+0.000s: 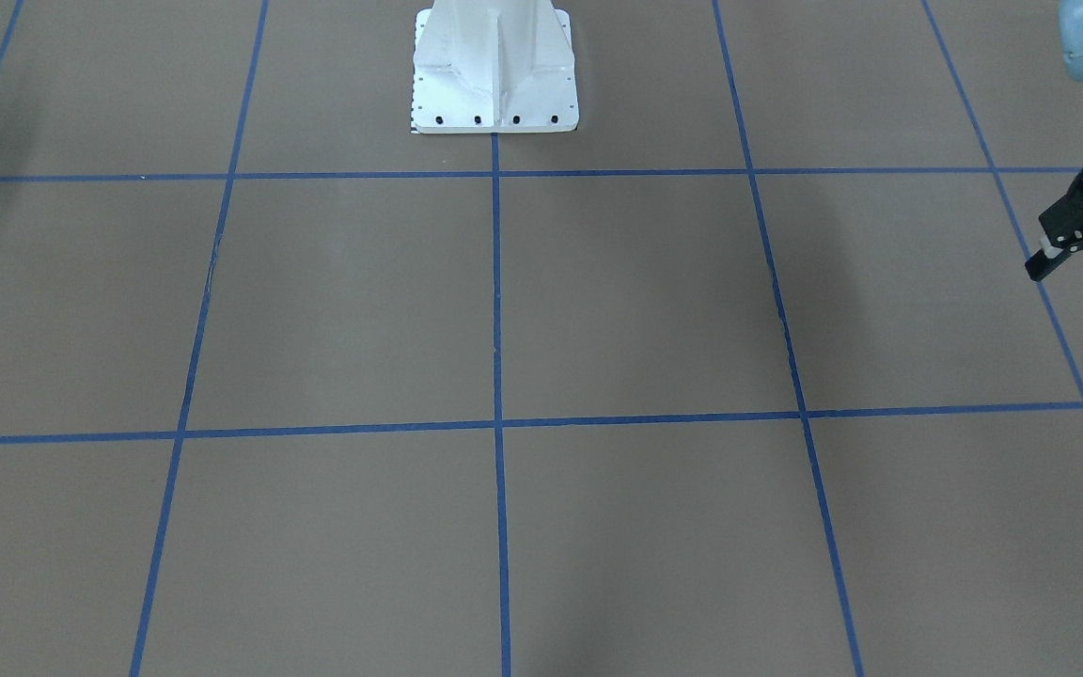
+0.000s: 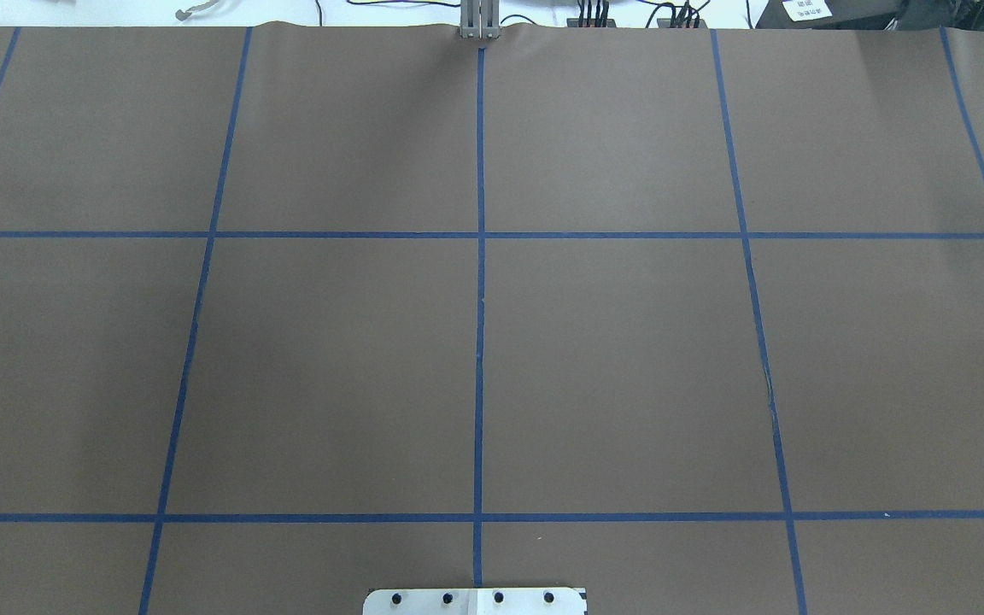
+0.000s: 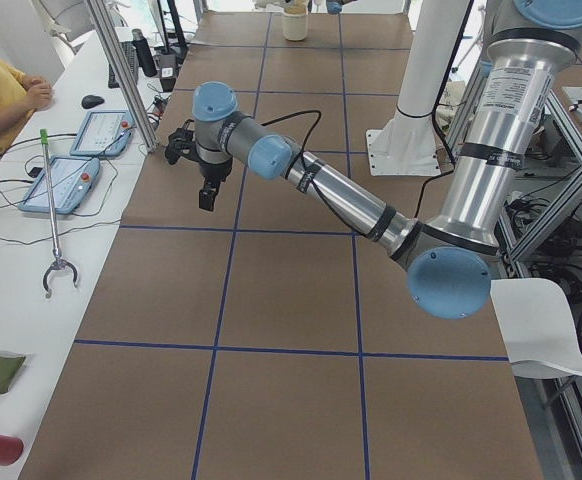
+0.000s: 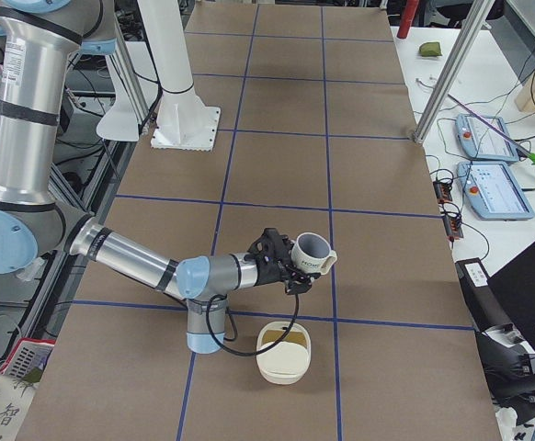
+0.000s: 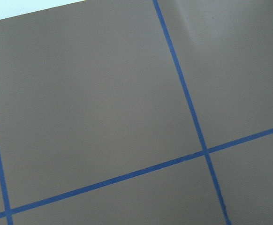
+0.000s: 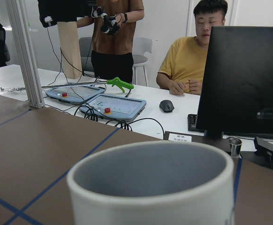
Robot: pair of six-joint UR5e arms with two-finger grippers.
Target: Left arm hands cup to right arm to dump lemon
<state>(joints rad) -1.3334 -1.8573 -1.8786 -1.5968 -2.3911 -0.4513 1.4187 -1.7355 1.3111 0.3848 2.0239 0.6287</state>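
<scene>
White cup sits upright at the right gripper, lifted off the table near the cream bowl; those fingers clamp it. Well apart from the bowl, the left gripper hangs empty, fingers apart.

Left fingers partly beyond the front view's edge; cup base out of frame.

Cup is up at the right gripper, above the table. Bowl sits on the table, 6 o'clock from the cup. Left gripper is way off at the front view's 3 o'clock.
</scene>
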